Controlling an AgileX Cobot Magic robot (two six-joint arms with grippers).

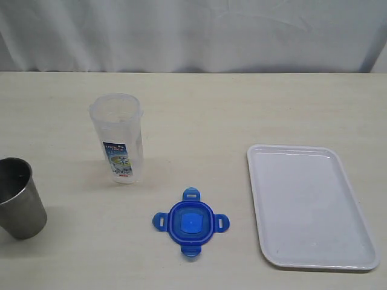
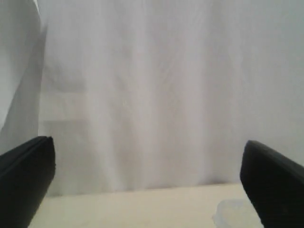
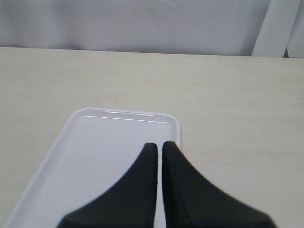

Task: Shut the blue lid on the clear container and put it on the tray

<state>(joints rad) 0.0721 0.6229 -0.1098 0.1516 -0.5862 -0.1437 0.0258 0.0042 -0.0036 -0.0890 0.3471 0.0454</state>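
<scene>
Exterior view, nearest edge first: the blue lid (image 1: 190, 222) lies flat on the surface (image 1: 242, 109), all four tabs splayed out, touching nothing. The grey steel cup (image 1: 20, 199) stands at the left edge, partly cut off by the frame. The tray (image 1: 308, 205) lies to the right, bare, well apart from the lid. Farther back the clear container (image 1: 118, 139) stands upright with its mouth uncovered; behind it hangs the white curtain (image 1: 193, 36). Neither arm shows here. Left wrist view: the left hand (image 2: 147, 145) is spread wide, holding nothing, and a blurred clear shape (image 2: 232, 212) is half hidden by one finger (too soft to name). Right wrist view: the right hand (image 3: 159, 145) is pressed together and empty, over the tray (image 3: 95, 156), covering its near end.
</scene>
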